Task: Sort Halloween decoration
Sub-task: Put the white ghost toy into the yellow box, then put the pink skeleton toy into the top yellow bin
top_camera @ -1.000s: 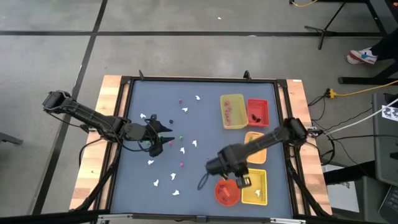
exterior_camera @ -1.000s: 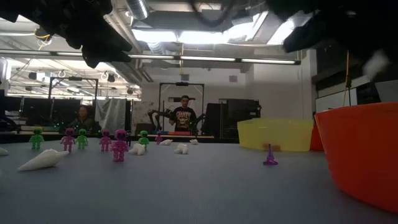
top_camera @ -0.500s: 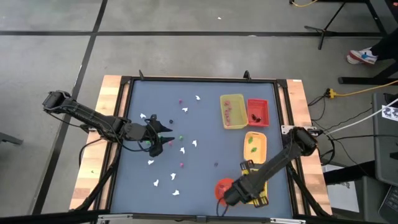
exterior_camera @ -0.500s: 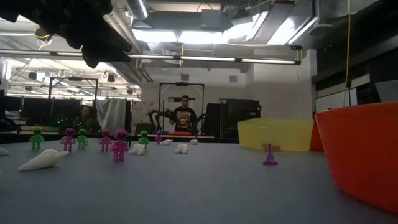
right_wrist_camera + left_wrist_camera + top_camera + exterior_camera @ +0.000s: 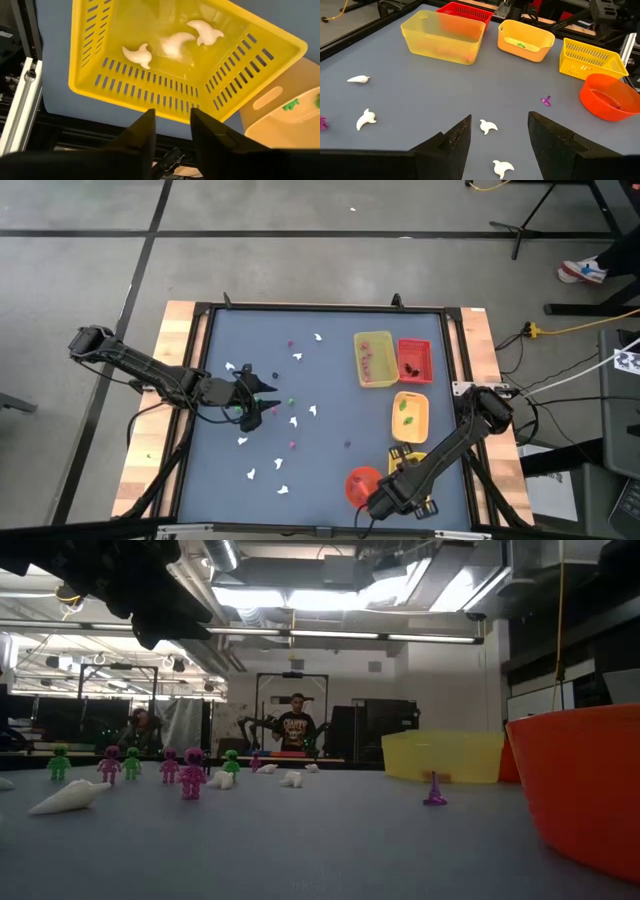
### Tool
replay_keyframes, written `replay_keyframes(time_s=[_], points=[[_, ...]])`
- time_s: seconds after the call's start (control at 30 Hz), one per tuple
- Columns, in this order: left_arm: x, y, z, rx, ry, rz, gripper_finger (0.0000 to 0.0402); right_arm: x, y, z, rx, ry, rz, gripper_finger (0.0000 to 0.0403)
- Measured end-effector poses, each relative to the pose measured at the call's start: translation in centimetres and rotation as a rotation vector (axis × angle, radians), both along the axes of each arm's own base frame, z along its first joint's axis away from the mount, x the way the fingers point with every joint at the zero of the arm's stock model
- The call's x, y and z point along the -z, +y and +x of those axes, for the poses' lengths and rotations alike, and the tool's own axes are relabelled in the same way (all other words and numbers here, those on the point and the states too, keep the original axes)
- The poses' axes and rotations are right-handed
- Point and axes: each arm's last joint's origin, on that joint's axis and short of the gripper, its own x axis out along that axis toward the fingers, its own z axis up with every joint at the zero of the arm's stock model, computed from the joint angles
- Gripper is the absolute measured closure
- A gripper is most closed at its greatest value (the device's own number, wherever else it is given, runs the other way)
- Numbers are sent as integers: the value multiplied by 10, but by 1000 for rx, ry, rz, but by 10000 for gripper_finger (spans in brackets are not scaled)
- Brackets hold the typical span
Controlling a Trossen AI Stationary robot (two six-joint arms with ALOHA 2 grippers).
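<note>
Blue counter (image 5: 330, 340) seen from above. Right hand (image 5: 172, 131) positioned over slotted yellow basket (image 5: 185, 65), fingers parted, nothing pinched; three white ghost pieces (image 5: 175, 44) seen lying inside basket. Left hand (image 5: 499, 140) held low over counter's left-centre, fingers partly open, empty. Remaining Halloween decoration (image 5: 297, 358) scattered across counter: white ghosts, pink and green figures (image 5: 190, 772), purple bit (image 5: 546, 101) near red-orange bowl (image 5: 610, 97).

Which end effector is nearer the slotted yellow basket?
Right. The right end effector hangs over the slotted yellow basket; the left end effector sits across the table among scattered pieces.
</note>
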Motion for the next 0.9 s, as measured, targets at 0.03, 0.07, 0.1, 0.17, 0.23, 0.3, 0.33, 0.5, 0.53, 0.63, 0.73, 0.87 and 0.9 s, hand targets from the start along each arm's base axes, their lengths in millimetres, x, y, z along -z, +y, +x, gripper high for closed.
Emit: replay_keyframes(time_s=[0.03,0.07,0.1,0.17,0.23,0.3,0.33,0.5,0.53,0.63,0.73,0.87,0.9], points=[[0,0,0,0,0,0,223,0,0,0,0,0,0,264],[0,0,0,0,0,0,223,0,0,0,0,0,0,254],[0,0,0,0,0,0,223,0,0,0,0,0,0,245],[0,0,0,0,0,0,223,0,0,0,0,0,0,229],[0,0,0,0,0,0,223,0,0,0,0,1,0,216],[0,0,0,0,0,0,223,0,0,0,0,1,-1,206],[0,0,0,0,0,0,223,0,0,0,0,1,-1,203],[0,0,0,0,0,0,223,0,0,0,0,1,-1,192],[0,0,0,0,0,0,223,0,0,0,0,1,-1,192],[0,0,0,0,0,0,223,0,0,0,0,1,-1,192],[0,0,0,0,0,0,223,0,0,0,0,1,-1,191],[0,0,0,0,0,0,223,0,0,0,0,1,-1,191],[0,0,0,0,0,0,223,0,0,0,0,1,-1,191]])
